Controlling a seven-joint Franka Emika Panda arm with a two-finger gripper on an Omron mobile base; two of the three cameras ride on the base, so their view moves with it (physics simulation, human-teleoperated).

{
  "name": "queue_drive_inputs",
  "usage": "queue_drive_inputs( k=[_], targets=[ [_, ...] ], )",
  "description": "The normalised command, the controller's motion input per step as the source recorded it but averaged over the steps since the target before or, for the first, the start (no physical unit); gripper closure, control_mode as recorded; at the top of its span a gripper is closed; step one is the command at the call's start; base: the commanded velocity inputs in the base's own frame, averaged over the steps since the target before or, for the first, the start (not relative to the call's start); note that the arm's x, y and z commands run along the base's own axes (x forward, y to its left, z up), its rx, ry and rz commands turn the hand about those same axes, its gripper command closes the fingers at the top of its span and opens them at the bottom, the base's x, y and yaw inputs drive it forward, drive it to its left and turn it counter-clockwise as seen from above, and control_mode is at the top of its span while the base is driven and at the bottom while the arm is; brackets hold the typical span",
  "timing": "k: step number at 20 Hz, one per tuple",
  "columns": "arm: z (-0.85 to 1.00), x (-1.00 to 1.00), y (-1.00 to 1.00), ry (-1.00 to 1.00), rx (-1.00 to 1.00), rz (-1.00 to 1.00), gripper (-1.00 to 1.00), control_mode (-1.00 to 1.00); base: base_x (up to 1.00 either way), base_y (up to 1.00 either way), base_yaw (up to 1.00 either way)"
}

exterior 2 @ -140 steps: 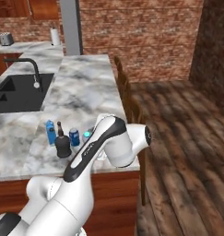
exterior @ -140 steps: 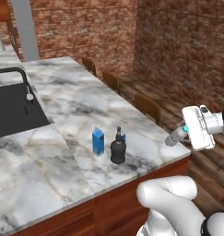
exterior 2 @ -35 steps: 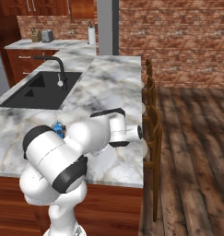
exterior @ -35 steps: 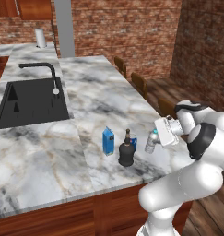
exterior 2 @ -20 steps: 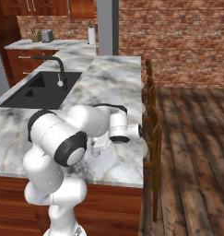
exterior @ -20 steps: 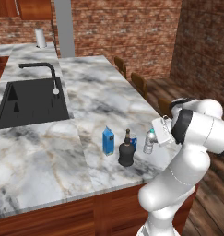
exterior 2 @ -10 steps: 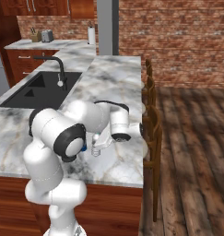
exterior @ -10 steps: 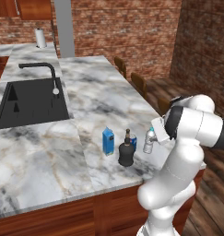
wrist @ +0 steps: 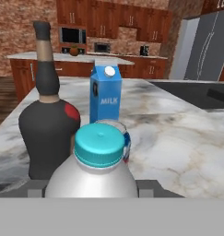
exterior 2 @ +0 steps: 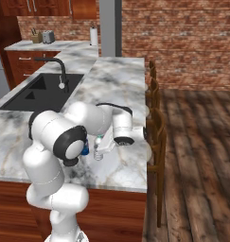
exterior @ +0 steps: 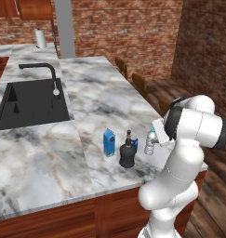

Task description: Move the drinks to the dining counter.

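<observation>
Four drinks are crowding your hand (exterior 2: pixel 100 150) near the counter (exterior: pixel 100 97) edge: the water bottle (wrist: pixel 98 169), clear with a teal cap, is standing between the fingers, and you cannot tell if they are gripping it. The can (wrist: pixel 124 142), black bottle (wrist: pixel 48 122) and milk carton (wrist: pixel 105 94) are standing just beyond.

Paper towel roll (exterior: pixel 40 38): I see it upright on the back surface.
Chairs (exterior 2: pixel 154 124): wooden, lined beside the surface.
Toaster (exterior 2: pixel 48 36): far corner.
</observation>
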Motion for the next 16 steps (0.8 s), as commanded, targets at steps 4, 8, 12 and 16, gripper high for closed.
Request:
queue_drive_inputs(
  k=[4, 8, 12, 16],
  targets=[
    [-0.34, -0.1, 0.14, -0.07, -0.02, 0.0, 1.0, -1.0, 0.0, 0.0, 0.0],
    [-0.37, -0.12, 0.14, -0.09, -0.04, 0.0, 1.0, -1.0, 0.0, 0.0, 0.0],
    [-0.33, -0.12, 0.06, -0.1, -0.03, 0.0, 1.0, -1.0, 0.0, 0.0, 0.0],
    [-0.24, -0.18, 0.0, -0.12, -0.01, 0.0, 1.0, -1.0, 0.0, 0.0, 0.0]
  ],
)
